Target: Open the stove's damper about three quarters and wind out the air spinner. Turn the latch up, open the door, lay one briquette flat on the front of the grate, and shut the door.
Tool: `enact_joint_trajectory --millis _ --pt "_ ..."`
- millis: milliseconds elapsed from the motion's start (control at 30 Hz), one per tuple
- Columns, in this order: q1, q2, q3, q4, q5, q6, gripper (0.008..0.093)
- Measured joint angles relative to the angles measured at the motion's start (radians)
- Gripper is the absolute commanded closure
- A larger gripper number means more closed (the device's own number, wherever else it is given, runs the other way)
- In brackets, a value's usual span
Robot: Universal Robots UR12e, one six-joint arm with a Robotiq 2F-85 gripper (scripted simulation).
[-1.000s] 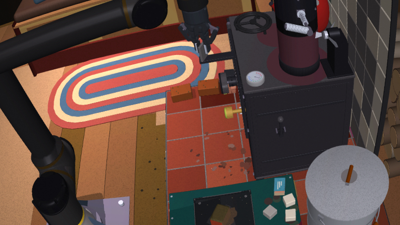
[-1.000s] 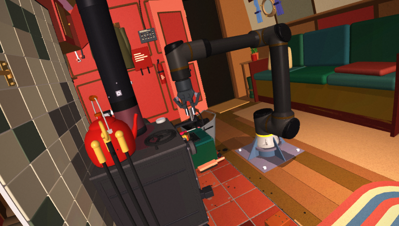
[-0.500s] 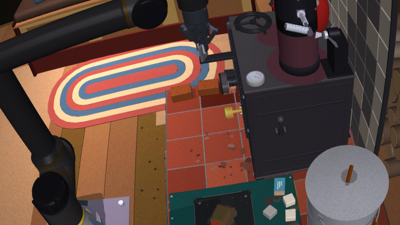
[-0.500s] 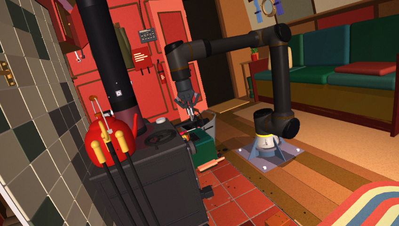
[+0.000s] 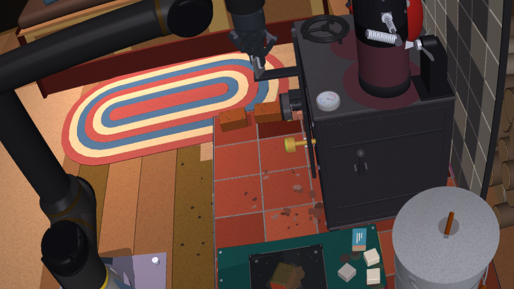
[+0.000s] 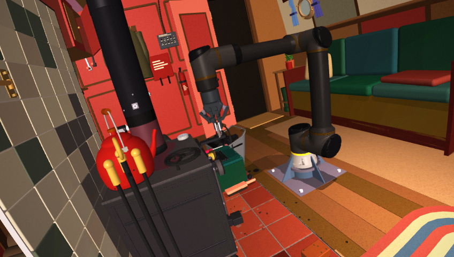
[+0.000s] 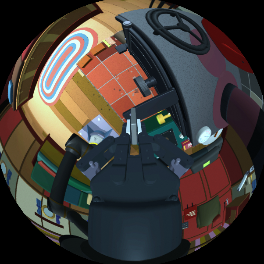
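At the front of the black stove (image 5: 373,118), a flat dark latch bar (image 5: 276,73) sticks out level from the door's top edge, and my gripper (image 5: 259,68) is clamped on the upright tab at the bar's outer end (image 7: 133,118). Below it on the door are the black air spinner (image 5: 289,104) and a yellow knob (image 5: 291,144). Two brown briquettes (image 5: 233,119) (image 5: 267,112) lie on the red tiles in front of the door. The damper handle with its white spring grip (image 5: 380,37) sits on the flue pipe.
A green tray (image 5: 298,262) with a dark bin and small blocks lies at the near end of the tiles. A grey drum (image 5: 445,233) stands beside the stove. A striped rug (image 5: 168,104) covers the floor to the left. A red kettle (image 6: 126,159) sits on the stove top.
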Motion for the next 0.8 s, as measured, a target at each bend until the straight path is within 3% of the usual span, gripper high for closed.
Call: enact_joint_trajectory --millis 400,800 --pt "0.030 -0.025 0.022 0.003 0.000 0.167 0.0934" --pt "0.099 -0.051 0.045 0.006 0.000 0.483 0.0934"
